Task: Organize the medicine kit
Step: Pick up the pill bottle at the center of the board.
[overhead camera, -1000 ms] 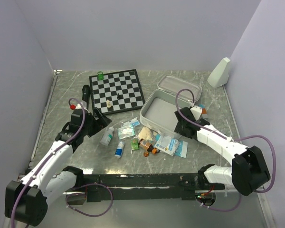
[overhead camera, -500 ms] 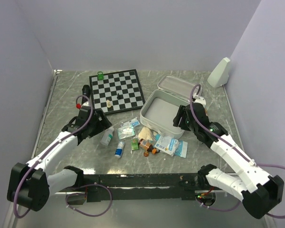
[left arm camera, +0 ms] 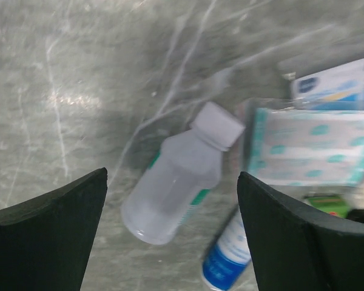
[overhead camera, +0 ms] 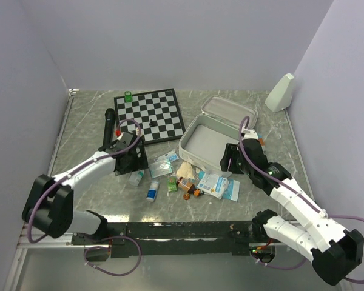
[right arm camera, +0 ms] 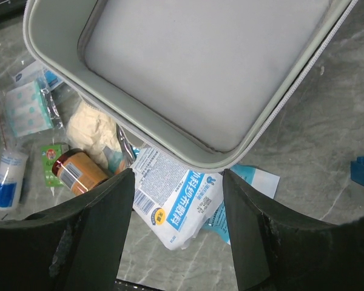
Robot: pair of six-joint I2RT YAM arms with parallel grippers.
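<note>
The medicine kit (overhead camera: 194, 145) is a white case lying open, its tray bare and its lid (overhead camera: 229, 111) folded back. Its rim also shows in the right wrist view (right arm camera: 170, 130). My left gripper (overhead camera: 133, 162) is open and empty, its fingers either side of a clear bottle with a white cap (left arm camera: 176, 182), above it. A small blue-labelled bottle (left arm camera: 227, 254) and a plaster packet (left arm camera: 309, 145) lie beside it. My right gripper (overhead camera: 228, 162) is open and empty over the case's near rim and a white-and-blue packet (right arm camera: 176, 206). An amber bottle (right arm camera: 79, 173) lies to its left.
A black-and-white chessboard (overhead camera: 148, 115) with a green piece (overhead camera: 128, 96) lies at the back left. A black cylinder (overhead camera: 108, 127) lies left of it. A white wedge-shaped object (overhead camera: 280, 92) stands at the back right. Small coloured blocks (overhead camera: 258, 139) sit right of the case.
My left gripper has turned and come down over the clear bottle. My right gripper has risen over the case's near rim.
</note>
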